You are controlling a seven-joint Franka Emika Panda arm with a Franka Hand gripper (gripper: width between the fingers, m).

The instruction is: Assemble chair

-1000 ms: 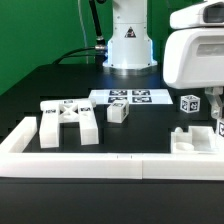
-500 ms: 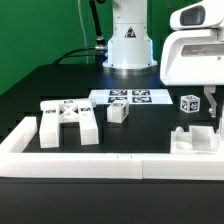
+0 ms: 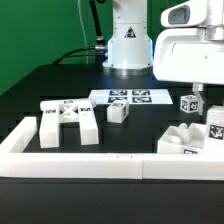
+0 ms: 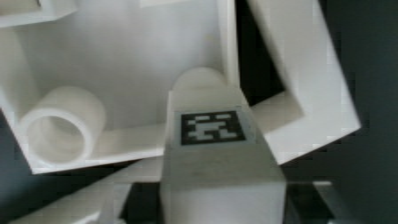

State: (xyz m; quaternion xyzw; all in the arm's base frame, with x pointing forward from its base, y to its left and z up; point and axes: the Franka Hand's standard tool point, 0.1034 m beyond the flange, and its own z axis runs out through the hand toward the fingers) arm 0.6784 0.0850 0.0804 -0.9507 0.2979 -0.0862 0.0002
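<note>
My gripper (image 3: 210, 106) is at the exterior view's right, shut on a white chair leg (image 3: 214, 122) with a square tag. In the wrist view the leg (image 4: 215, 125) runs out from between my two dark fingers (image 4: 157, 196). It stands in a white blocky chair part (image 3: 180, 141), which shows a round socket (image 4: 59, 126) in the wrist view. A cross-braced frame (image 3: 68, 121) lies at the left. A small tagged block (image 3: 118, 112) sits mid-table. Another tagged piece (image 3: 190, 102) stands behind my gripper.
A long white border wall (image 3: 90, 164) runs along the front and up the left side. The marker board (image 3: 130, 97) lies by the robot base (image 3: 128, 50). A green backdrop stands behind the black table.
My gripper has moved towards the exterior view's left, so the tagged leg now shows more. The white part under it looks shifted left and turned.
</note>
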